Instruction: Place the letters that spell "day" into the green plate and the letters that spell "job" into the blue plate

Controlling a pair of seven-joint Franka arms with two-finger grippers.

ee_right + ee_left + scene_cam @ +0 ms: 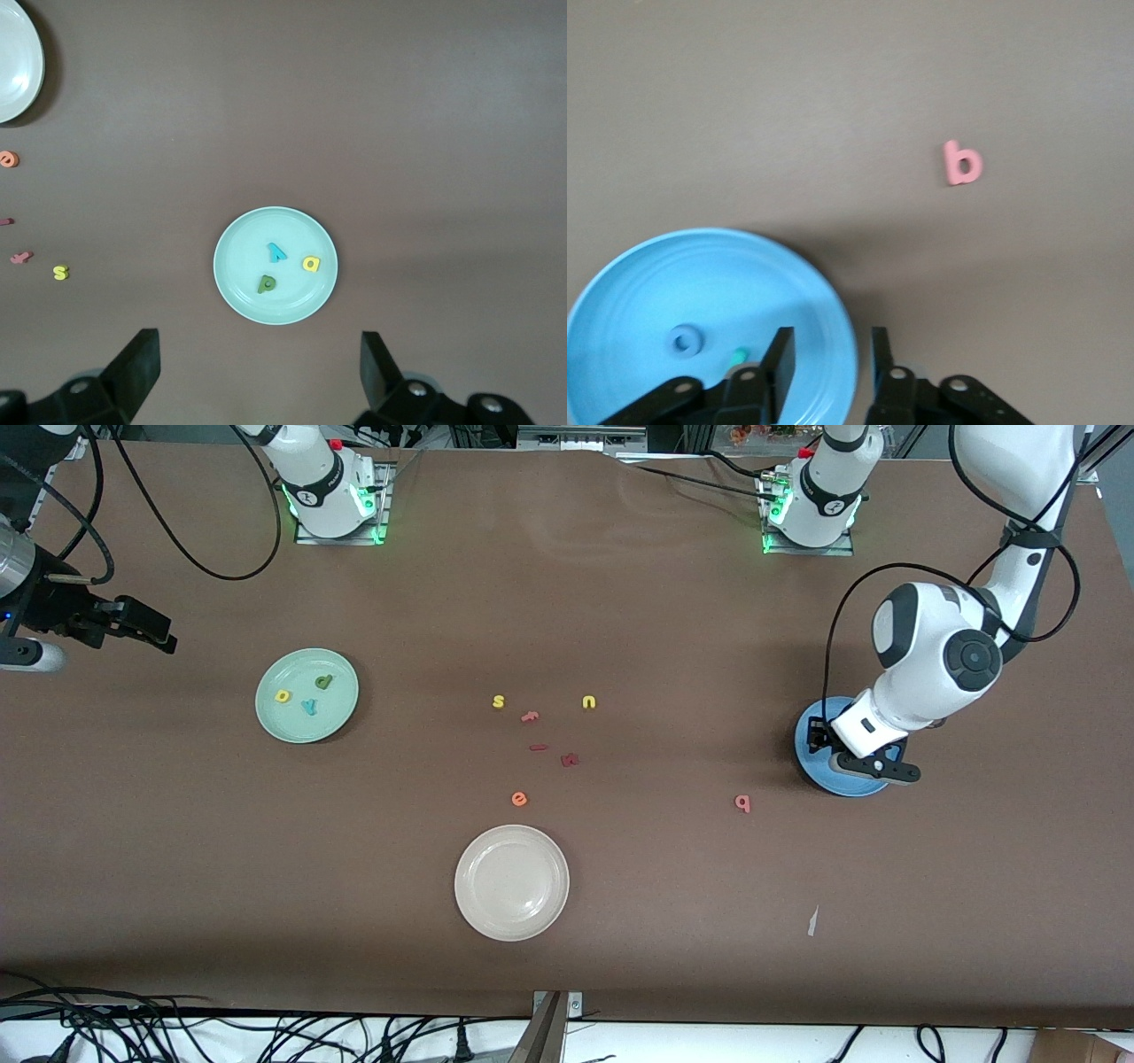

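Observation:
The green plate [306, 695] [275, 266] holds the yellow rounded letter [283, 696], the dark green "d" [324, 682] and the teal "y" [309, 707]. The blue plate [846, 788] [709, 283] lies at the left arm's end and holds the blue "o" [685, 339] and a teal piece [739, 356]. My left gripper [849, 760] [829, 354] hangs low over the plate's rim, open, with nothing between its fingers. The pink "b" [742, 803] [962, 163] lies on the table beside the blue plate. My right gripper [164, 638] [257, 367] waits high up, wide open and empty, at the right arm's end.
A cream-white plate [511, 882] sits nearest the front camera. Mid-table lie a yellow "s" [499, 701], a yellow "u" [589, 702], an orange "e" [519, 799] and dark red pieces [570, 759]. A white scrap [812, 921] lies nearer the camera than the "b".

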